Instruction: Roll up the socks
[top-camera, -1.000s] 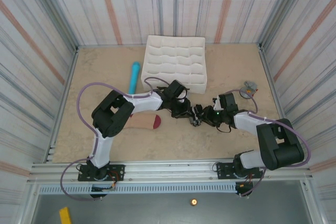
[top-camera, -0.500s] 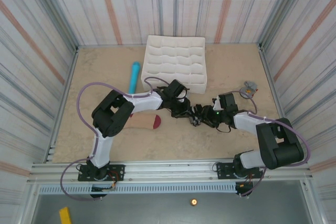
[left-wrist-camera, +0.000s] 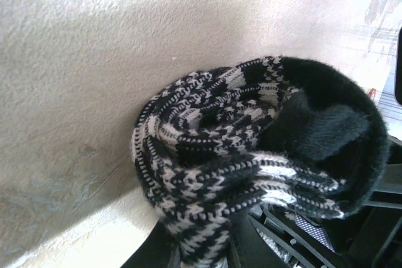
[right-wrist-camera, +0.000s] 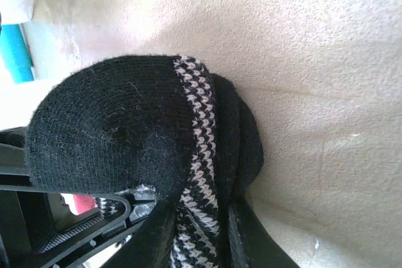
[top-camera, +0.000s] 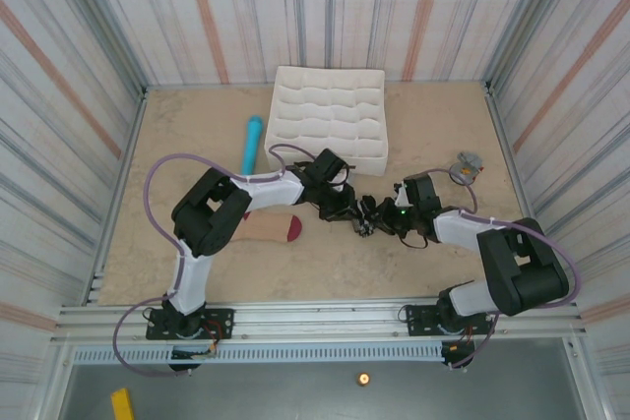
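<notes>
Seen from above, two robot arms meet near the middle of a beige table [top-camera: 197,145]. The left gripper [top-camera: 347,210] and right gripper [top-camera: 379,217] nearly touch, the right at three o'clock of the left, with the black sock [left-wrist-camera: 251,149] bunched between them.

The change is on the right. Over the last second the right gripper has slid slightly toward nine o'clock, closer to its partner. Its jaws, wider a moment ago, have drawn in narrow on the sock. In its wrist view the patterned cuff runs down between two dark fingers [right-wrist-camera: 246,243], with a plain black end mounded above. The left gripper has not shifted. Its jaws are narrow too, pinching a fold of black-and-white knit at six o'clock in its wrist view.

We judge that both grippers now hold the same sock, which is a loose lump rather than a tight roll. With a grip on each side, one can turn the fabric while the other anchors it, so rolling looks under way but unfinished.

The beige sock [top-camera: 268,229] lies flat at nine o'clock of the grippers, well apart, maroon toe nearest them, not yet rolled. A white tray [top-camera: 330,125] sits at twelve o'clock, a blue tube [top-camera: 253,143] at ten.
</notes>
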`<state>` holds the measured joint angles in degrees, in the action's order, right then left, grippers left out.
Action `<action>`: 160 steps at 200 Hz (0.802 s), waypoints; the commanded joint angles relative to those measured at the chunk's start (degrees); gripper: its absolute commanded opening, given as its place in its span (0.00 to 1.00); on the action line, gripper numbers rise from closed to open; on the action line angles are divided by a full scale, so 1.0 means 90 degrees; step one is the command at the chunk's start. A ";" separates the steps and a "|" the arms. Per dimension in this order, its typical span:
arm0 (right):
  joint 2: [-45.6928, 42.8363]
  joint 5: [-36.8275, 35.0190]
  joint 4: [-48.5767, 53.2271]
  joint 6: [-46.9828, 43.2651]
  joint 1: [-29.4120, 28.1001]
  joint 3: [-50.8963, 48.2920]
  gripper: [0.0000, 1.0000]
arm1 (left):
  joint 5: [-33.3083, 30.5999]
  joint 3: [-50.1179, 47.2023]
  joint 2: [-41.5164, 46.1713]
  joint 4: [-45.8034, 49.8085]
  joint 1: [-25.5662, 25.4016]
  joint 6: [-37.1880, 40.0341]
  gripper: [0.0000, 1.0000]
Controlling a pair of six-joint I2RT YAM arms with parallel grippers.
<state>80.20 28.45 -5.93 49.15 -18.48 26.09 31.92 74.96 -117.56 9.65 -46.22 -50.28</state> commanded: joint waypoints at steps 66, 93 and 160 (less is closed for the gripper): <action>-0.0764 -0.1004 0.1967 -0.0337 -0.0045 0.0116 0.00 | -0.0188 -0.0318 0.0694 0.0147 0.0076 -0.0181 0.62; -0.1312 -0.1120 0.2421 -0.0550 -0.0033 0.0371 0.00 | -0.0143 -0.0140 0.1045 0.0450 0.0115 -0.0008 0.69; -0.2446 -0.1920 0.3971 -0.1602 -0.0036 0.1602 0.00 | -0.0409 0.0739 0.1805 0.2179 0.0513 0.1264 0.70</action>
<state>60.51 15.59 21.96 40.91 -19.05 35.35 30.33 78.04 -106.13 20.56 -44.51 -45.82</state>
